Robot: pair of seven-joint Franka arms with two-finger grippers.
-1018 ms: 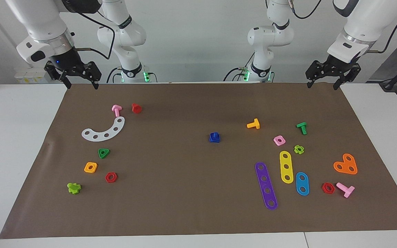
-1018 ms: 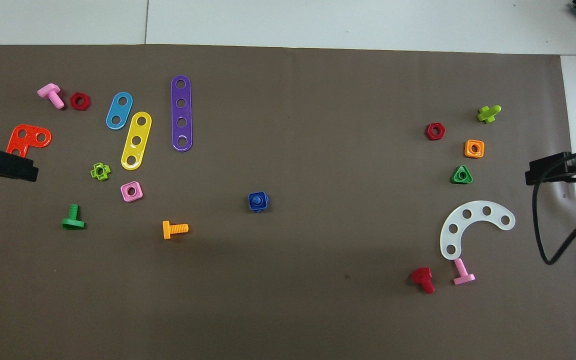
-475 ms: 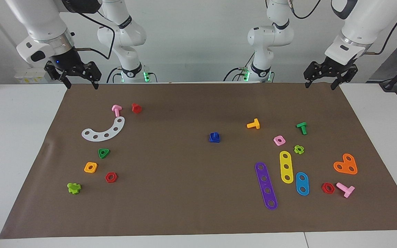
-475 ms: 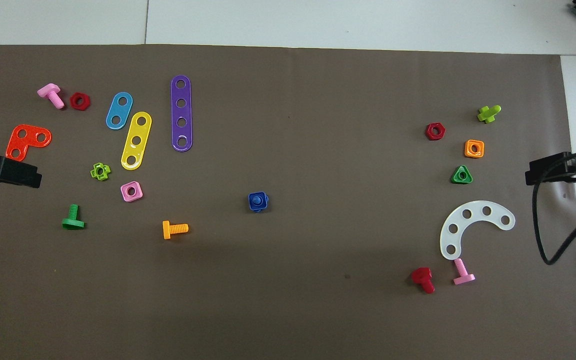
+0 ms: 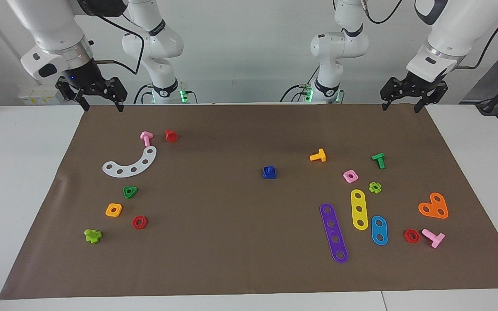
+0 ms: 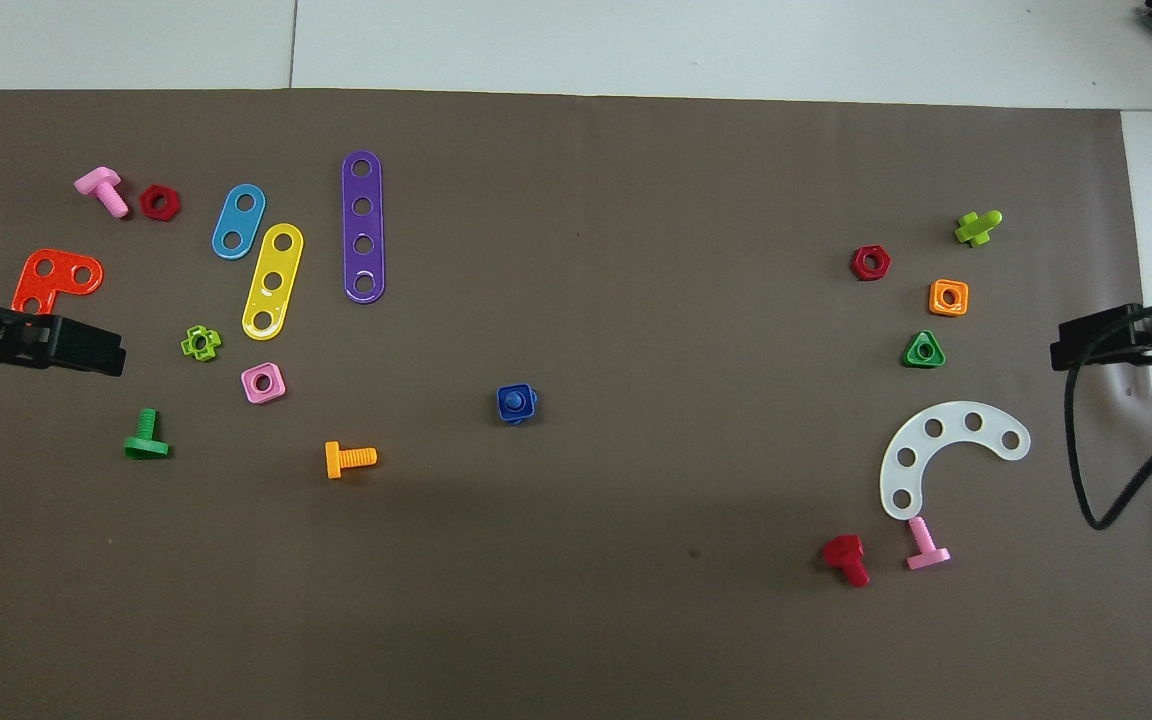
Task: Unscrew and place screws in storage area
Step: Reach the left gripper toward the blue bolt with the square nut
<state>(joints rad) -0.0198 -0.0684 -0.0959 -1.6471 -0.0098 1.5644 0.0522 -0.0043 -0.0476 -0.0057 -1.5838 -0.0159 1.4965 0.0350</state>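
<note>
overhead view showing the dark-blue bolt sitting mid-mat, seated in a blue square nut, shaft end pointing straight up, so long axis standing vertical. lying nearest toward the left arm's end: an orange bolt on its side and a pink square nut, both well apart from it. nothing crowding around it on the brown mat.

facing view showing the storage area toward the right arm's end: a white curved strip with holes, flat and thin, a green triangle nut, an orange square nut and a red hexagon nut, all of smooth glossy plastic, with a pink bolt and red bolt lying nearer to the robots.

hanging high over the mat's left and right sides: the left gripper, fingers spread apart and holding nothing; the right gripper, likewise spread and holding nothing.
</note>
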